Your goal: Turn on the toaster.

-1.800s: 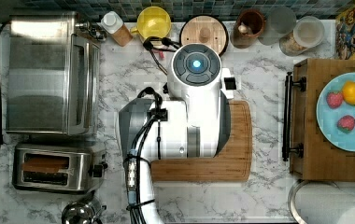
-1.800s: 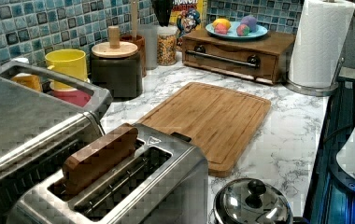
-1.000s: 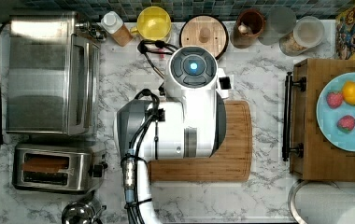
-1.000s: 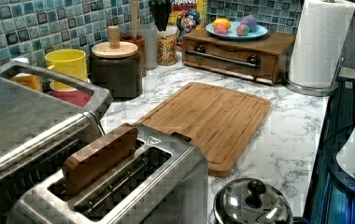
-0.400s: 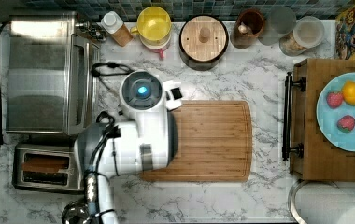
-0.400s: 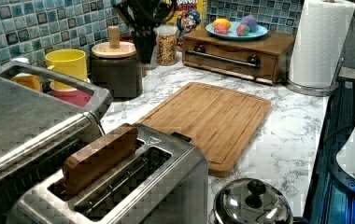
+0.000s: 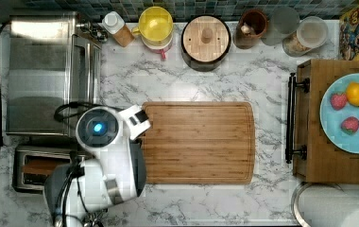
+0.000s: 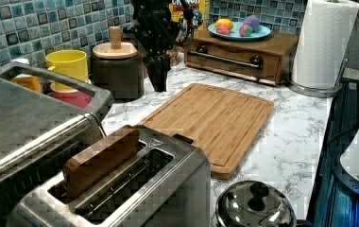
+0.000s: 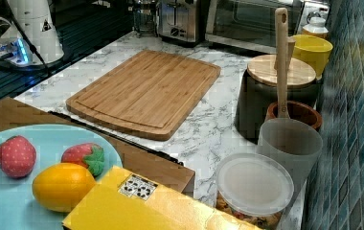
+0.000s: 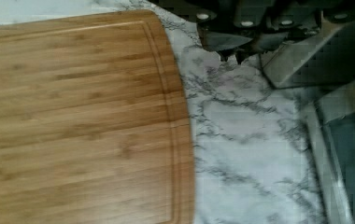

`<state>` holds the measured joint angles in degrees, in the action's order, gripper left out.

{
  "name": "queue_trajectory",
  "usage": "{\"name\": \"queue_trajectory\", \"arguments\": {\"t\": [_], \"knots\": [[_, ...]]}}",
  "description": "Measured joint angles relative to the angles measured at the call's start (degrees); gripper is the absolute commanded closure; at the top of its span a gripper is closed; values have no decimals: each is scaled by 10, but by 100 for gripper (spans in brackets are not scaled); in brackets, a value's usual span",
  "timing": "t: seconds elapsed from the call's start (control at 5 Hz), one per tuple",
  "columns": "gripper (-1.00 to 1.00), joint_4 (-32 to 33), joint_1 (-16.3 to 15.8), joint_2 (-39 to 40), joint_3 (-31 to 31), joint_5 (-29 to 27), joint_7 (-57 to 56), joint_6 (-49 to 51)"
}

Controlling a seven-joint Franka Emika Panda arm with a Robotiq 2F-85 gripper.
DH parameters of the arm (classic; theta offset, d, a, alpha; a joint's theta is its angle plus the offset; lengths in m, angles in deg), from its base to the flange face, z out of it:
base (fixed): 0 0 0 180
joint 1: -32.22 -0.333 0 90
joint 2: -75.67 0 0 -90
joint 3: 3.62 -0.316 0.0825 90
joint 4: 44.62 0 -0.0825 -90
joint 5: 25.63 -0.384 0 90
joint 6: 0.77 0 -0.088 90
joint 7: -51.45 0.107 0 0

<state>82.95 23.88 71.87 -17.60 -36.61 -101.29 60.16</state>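
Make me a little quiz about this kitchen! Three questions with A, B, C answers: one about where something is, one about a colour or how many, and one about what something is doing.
1. In the top view, where is the toaster?
A. Below the toaster oven
B. On the cutting board
C. Beside the blue plate

2. How many strawberries lie on the blue plate?
A. One
B. Two
C. Four

3. What is in the toaster's slots?
A. One brown slice sticking up
B. Nothing
C. Two slices pushed down

Answers:
1 A, it sits just under the oven at the top view's left.
2 B, two red strawberries show there.
3 A, the left view shows one slice raised.
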Motion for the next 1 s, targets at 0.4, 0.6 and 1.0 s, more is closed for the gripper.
{"name": "queue_trajectory", "arguments": {"t": [0.4,0.6,1.0], "knots": [[100,53,-38,-78,-22,-8,-41,31],[100,51,-52,-80,-23,-28,-81,58],[100,60,-67,-72,-26,-39,-112,52]]}}
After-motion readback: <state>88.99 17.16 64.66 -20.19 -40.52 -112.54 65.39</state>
